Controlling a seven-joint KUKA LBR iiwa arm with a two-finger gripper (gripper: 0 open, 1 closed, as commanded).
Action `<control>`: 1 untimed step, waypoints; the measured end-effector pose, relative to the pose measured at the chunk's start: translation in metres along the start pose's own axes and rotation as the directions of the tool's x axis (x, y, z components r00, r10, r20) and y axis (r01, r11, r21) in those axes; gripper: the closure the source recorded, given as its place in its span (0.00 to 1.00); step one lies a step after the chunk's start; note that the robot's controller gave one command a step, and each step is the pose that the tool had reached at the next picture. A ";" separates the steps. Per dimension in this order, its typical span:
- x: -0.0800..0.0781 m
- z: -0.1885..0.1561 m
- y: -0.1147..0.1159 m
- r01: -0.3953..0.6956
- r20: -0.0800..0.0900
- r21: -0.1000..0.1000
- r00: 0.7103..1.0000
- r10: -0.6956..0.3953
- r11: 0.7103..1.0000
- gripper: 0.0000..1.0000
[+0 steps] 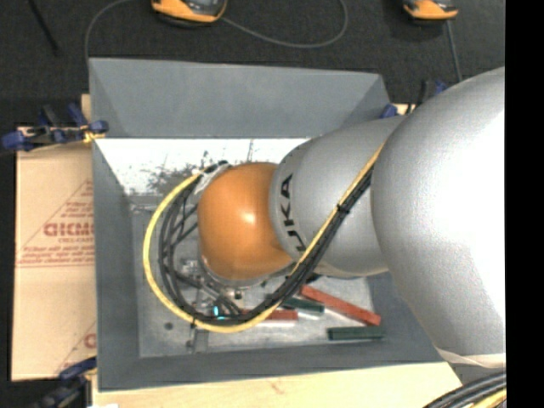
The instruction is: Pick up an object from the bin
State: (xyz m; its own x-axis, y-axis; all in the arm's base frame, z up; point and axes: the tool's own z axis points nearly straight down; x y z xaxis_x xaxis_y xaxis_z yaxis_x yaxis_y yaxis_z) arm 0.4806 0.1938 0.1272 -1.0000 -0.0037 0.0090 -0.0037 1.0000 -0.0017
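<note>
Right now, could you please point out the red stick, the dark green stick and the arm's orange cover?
red stick [342,306]: camera view, middle of its length.
dark green stick [355,335]: camera view, middle of its length.
orange cover [240,223]: camera view, its rounded top.

The bin [110,253] is plain grey, and its paler floor carries black speckles [157,177] beyond the gripper [201,330]. The arm [425,202] is silver-grey with black lettering. Its wrist cover [238,223] is glossy orange, ringed by a yellow cable [147,245] and black cables [174,228]. To the gripper's right lie an orange-red stick [344,307] and a dark green stick [355,334].
</note>
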 end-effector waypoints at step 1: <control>-0.004 0.057 0.014 0.279 0.026 0.001 0.960 -0.279 0.960 0.00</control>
State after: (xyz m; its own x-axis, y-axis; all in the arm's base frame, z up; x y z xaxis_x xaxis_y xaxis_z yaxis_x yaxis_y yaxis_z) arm 0.4838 0.2080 0.0705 -0.9590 -0.2830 -0.0170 -0.2830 0.9591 0.0001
